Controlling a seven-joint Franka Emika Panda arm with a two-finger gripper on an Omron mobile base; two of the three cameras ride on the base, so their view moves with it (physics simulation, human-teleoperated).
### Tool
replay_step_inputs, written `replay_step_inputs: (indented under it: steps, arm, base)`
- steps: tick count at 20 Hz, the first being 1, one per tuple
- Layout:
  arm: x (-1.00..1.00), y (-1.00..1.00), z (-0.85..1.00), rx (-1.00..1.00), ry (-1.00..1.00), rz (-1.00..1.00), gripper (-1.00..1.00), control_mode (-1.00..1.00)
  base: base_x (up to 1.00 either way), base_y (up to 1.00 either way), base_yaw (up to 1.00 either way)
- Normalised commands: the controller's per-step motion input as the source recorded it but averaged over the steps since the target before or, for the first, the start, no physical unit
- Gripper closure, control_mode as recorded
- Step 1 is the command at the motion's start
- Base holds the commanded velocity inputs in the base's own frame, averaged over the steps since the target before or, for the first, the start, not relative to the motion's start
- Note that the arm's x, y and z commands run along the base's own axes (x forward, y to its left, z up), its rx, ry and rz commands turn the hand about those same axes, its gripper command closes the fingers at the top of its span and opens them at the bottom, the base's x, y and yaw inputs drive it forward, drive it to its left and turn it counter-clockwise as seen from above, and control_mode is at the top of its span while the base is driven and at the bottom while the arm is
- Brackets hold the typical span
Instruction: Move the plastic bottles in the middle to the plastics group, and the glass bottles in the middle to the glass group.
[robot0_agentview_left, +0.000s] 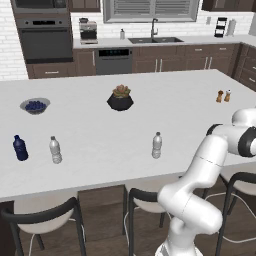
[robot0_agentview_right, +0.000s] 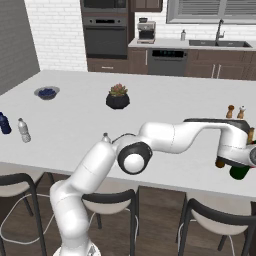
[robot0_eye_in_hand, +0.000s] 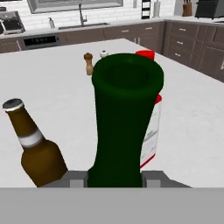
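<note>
Found the pincer (robot0_eye_in_hand: 113, 180) clenched on the neck of the green wine bottle (robot0_eye_in_hand: 124, 113), with one dark tip pressed to each side of the glass. Saw that same grip at the far right of the right base view, pincer (robot0_agentview_right: 245, 156) above and the green wine bottle (robot0_agentview_right: 240, 172) below it, near the front edge of the white surface (robot0_agentview_right: 165, 107). Could not tell whether the bottle's base rested on the surface or hung just clear of it.

Noted a brown bottle (robot0_eye_in_hand: 37, 151) just beside the green one, apart from it, leaning in the hand view; spotted the same brown bottle (robot0_agentview_right: 220, 163) just left of the green one in the right base view. Made out a white and red container (robot0_eye_in_hand: 151, 131) close behind the green bottle, too hidden to name. Saw the pepper shaker (robot0_eye_in_hand: 88, 63) and salt shaker (robot0_eye_in_hand: 103, 54) farther back, side by side.

Found the capped clear bottle (robot0_agentview_left: 157, 145) upright in the middle of the surface, well apart from the pincer. Saw a potted plant (robot0_agentview_left: 120, 98) behind it. Found the blue bottle (robot0_agentview_left: 20, 148) and another clear bottle (robot0_agentview_left: 55, 150) upright near each other at the far left end, with a bowl of blue fruit (robot0_agentview_left: 35, 105) behind them.
</note>
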Motion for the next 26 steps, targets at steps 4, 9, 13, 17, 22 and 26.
replay_step_inputs:
  steps: [4, 9, 13, 17, 22, 26]
  arm:
    - [0.00, 0.16, -0.34, 0.00, 0.00, 0.00, 1.00, -1.00]
    - [0.00, 0.10, -0.37, 0.00, 0.00, 0.00, 1.00, -1.00]
    - [0.05, 0.11, -0.42, 0.00, 0.03, 0.00, -1.00, -1.00]
    - [0.17, 0.01, -0.38, 0.00, 0.09, 0.00, -1.00, -1.00]
    - [0.11, 0.00, -0.29, 0.00, 0.05, 0.00, -1.00, -1.00]
    - [0.02, -0.02, -0.09, 0.00, 0.00, 0.00, -1.00, -1.00]
  base:
    - [0.00, 0.00, 0.00]
    - [0.00, 0.00, 0.00]
    - [0.00, 0.00, 0.00]
    - [0.00, 0.00, 0.00]
    - [0.00, 0.00, 0.00]
    - [0.00, 0.00, 0.00]
